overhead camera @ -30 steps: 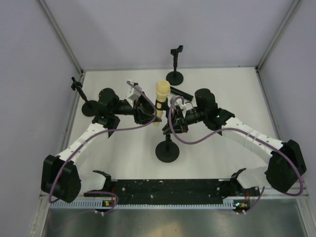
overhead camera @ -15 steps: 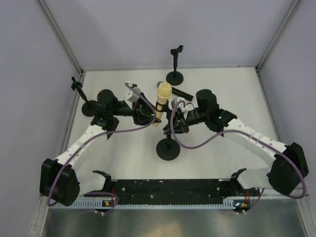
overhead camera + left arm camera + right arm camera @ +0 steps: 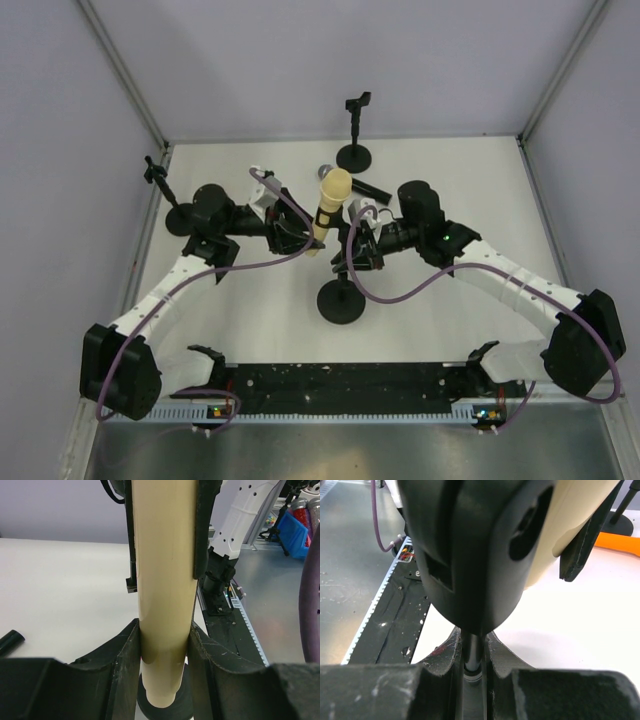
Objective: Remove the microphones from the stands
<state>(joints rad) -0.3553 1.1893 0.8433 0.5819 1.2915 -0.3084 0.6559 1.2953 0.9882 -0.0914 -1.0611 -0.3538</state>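
Top external view: my left gripper (image 3: 303,240) and right gripper (image 3: 352,250) meet near the middle of the table (image 3: 480,180), one on each side of the cream microphone (image 3: 331,203). The microphone sits tilted in the clip of the stand (image 3: 340,302), its head end farther from the arm bases than its tail. A second stand (image 3: 353,155) at the far edge and a third stand (image 3: 175,222) at the left edge are well apart from the work.

Left wrist view: my left fingers (image 3: 122,665) are clamped on the lower barrel of the microphone (image 3: 165,580), one pad on each side, with no gap visible. The black clip (image 3: 204,530) hugs the barrel above my hold. The barrel looks like smooth, rigid plastic, probably light and somewhat slippery. I judge this low hold, below the clip, the best place to take it.

Right wrist view: my right fingers (image 3: 442,655) are closed on the thin metal pole (image 3: 472,655) of the stand, directly under the clip's bulky black joint (image 3: 470,555). The cream barrel shows at upper right. I judge that bracing the pole should let the barrel slide out of the clip without tipping the stand.
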